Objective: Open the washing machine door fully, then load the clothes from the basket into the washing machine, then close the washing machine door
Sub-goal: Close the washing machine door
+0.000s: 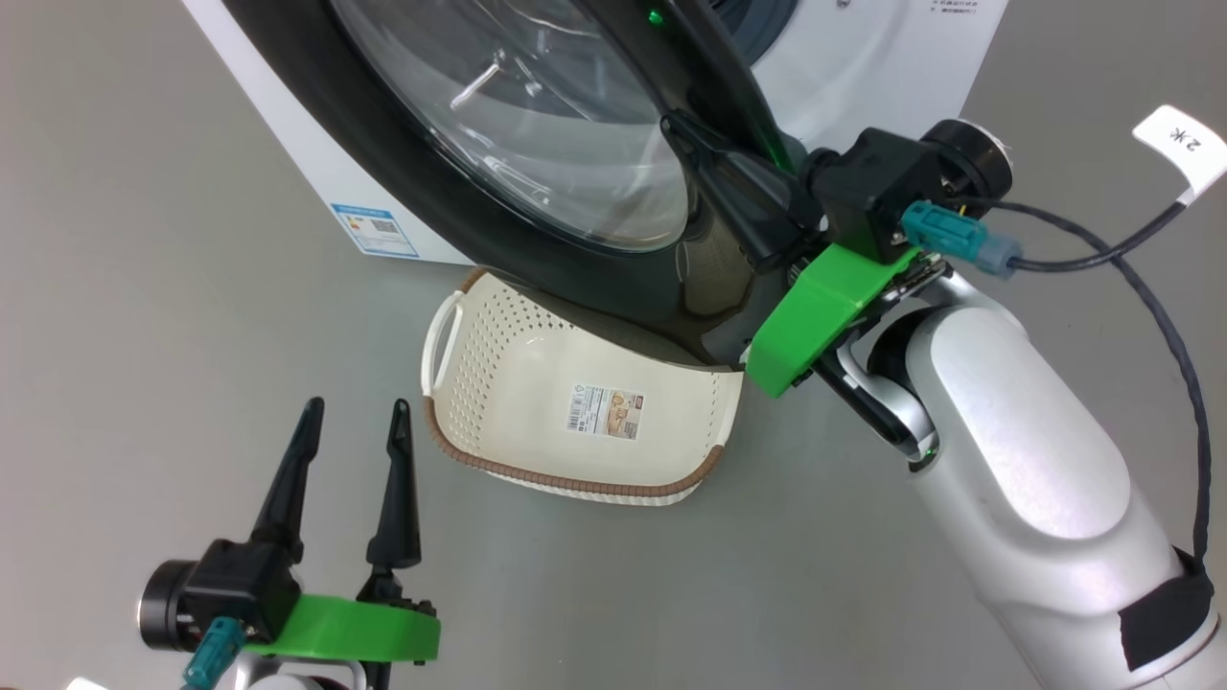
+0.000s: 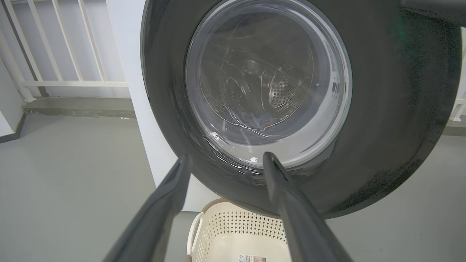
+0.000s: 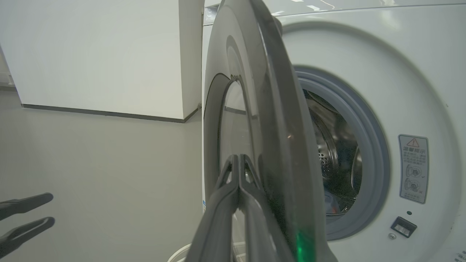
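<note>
A white railing (image 2: 65, 43) of slim upright bars stands at the back. Directly beneath the railing runs a low grey kerb (image 2: 76, 108). In front of the railing spreads a smooth matt grey floor (image 2: 72, 174), evenly lit. Beside the railing, toward the left wrist view's left edge, a white wall (image 2: 5, 123) with dark skirting (image 2: 12, 131) meets that floor.

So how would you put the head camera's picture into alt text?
A robot's right gripper, fingers shut, reaches to the edge of a partly open washing machine door, black-rimmed with a glass centre. Under the door a cream basket sits on the grey floor, its labelled bottom showing; the left gripper hovers open at lower left.
</note>
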{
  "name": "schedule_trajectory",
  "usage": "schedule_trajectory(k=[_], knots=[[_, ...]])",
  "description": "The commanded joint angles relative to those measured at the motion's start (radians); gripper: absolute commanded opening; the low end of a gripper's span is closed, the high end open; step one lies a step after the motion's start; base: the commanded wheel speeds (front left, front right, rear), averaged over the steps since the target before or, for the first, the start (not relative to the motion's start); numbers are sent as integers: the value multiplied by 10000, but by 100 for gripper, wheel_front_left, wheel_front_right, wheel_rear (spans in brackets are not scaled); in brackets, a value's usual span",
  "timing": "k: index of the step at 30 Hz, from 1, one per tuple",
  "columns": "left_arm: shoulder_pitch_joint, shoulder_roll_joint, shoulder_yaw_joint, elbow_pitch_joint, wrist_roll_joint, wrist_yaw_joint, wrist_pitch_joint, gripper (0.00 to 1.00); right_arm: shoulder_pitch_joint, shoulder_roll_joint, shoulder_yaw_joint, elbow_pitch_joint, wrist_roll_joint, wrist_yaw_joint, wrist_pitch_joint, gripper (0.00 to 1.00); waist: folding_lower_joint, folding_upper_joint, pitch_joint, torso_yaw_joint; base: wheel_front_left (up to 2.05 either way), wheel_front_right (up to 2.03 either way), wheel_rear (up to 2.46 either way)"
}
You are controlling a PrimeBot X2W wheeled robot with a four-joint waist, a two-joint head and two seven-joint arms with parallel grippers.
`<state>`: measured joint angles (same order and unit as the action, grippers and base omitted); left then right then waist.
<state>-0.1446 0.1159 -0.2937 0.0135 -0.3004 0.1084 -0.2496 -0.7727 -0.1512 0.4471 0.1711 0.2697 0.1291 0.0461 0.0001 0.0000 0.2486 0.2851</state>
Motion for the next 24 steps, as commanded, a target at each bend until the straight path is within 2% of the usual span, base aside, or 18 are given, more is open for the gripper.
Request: schedule_trajectory(k=[1,13,24], knots=[[-297,121,335,-171,106,-51,-115,100,-260,193,168,-3,247,16,-106,0,-1,0,3,31,0,0,0],[-280,19,352,-262,167,-127,-120,100,-911,83,-95,1146,548,16,-318,0,-1,0,104,83,0,0,0],[-542,-215,302,-412,303,-267,-121,100,-2725,-367,-522,2823,433,16,-616,0,-1,0,781,258,0,0,0]])
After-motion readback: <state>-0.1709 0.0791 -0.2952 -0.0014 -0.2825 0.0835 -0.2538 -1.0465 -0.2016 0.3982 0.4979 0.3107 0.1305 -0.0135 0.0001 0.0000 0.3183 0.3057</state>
